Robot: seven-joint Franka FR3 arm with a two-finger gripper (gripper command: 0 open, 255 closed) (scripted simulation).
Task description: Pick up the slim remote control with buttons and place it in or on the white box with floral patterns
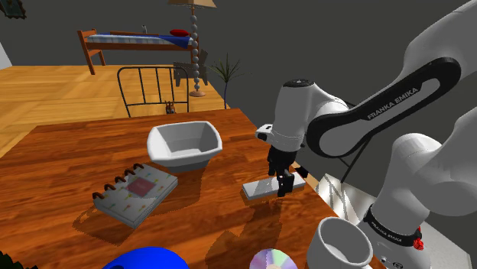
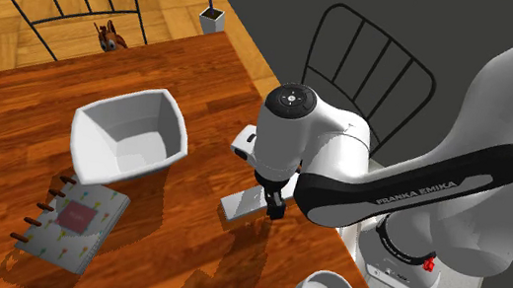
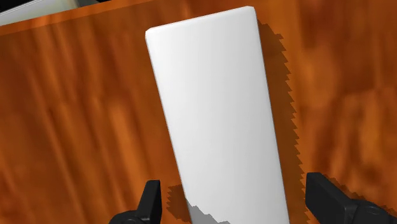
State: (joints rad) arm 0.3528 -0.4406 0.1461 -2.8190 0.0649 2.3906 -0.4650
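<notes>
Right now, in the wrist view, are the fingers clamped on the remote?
No, both black fingers stand clear of the white remote's sides, with wooden table showing in the gaps.

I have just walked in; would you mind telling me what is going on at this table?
The white Franka arm holds its black gripper low over a slim, plain white remote that lies flat on the wooden table. The gripper is open, with a finger on each side of the remote but not clasping it, so it is not yet picked up. The white box with floral patterns, where the remote should go, looks like a spiral notebook and sits nearby, next to a plain open bin.
</notes>
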